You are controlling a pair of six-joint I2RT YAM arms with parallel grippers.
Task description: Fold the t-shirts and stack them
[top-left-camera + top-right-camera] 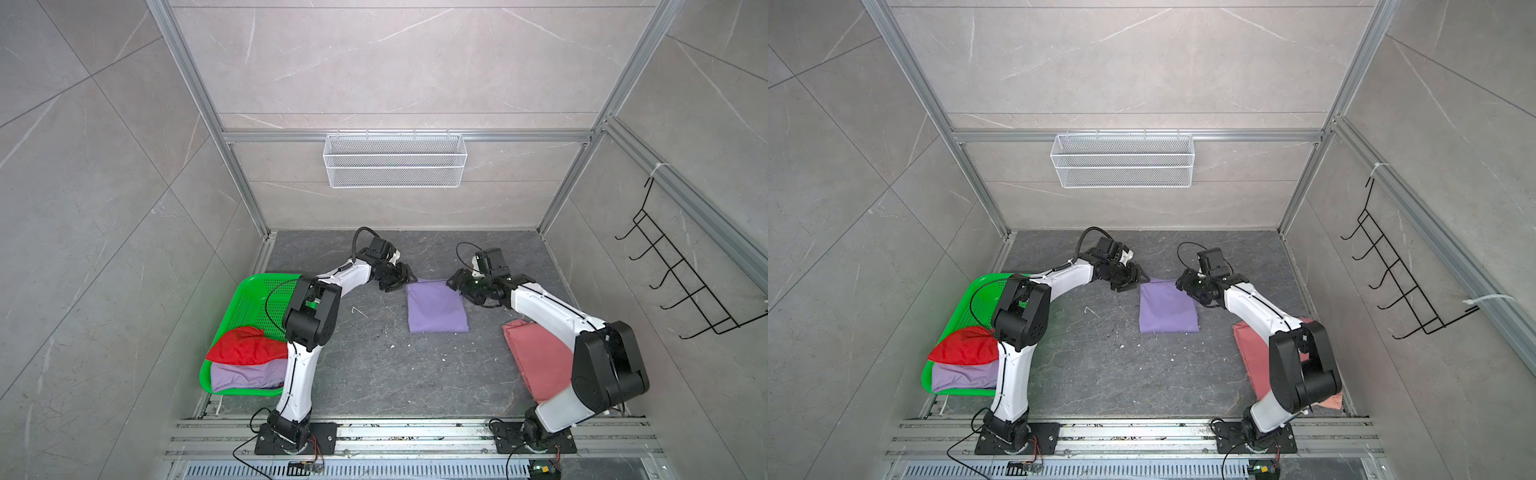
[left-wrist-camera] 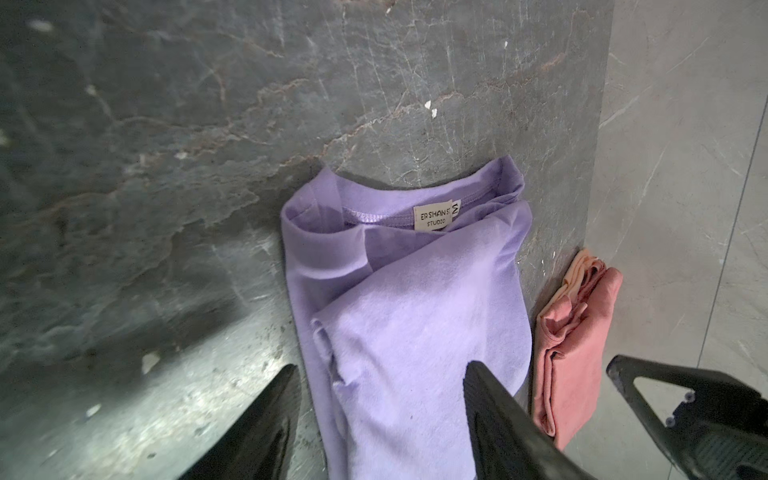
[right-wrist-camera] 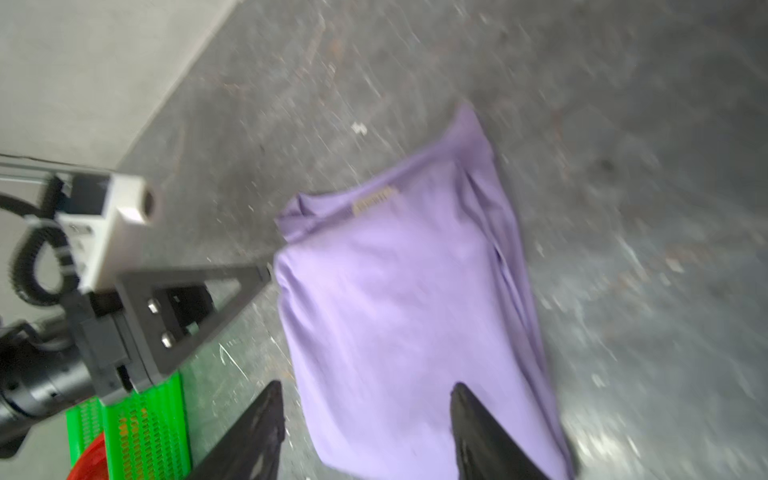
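The desk [image 1: 374, 374] is bare across its front middle, between the two arms. At centre back lies the folded lavender shirt [image 1: 436, 309], with the left hand [image 1: 405, 280] and right hand [image 1: 455, 286] crowding its far corners. The green basket [image 1: 249, 299] fills the left edge and the pink shirt [image 1: 536, 357] covers the right edge.

White left arm [image 1: 300, 374] and right arm [image 1: 540, 307], black joints [image 1: 309, 320], looping black cables [image 3: 23, 270], tapered black pincer fingers [image 2: 498, 424], silver screws [image 3: 153, 307].
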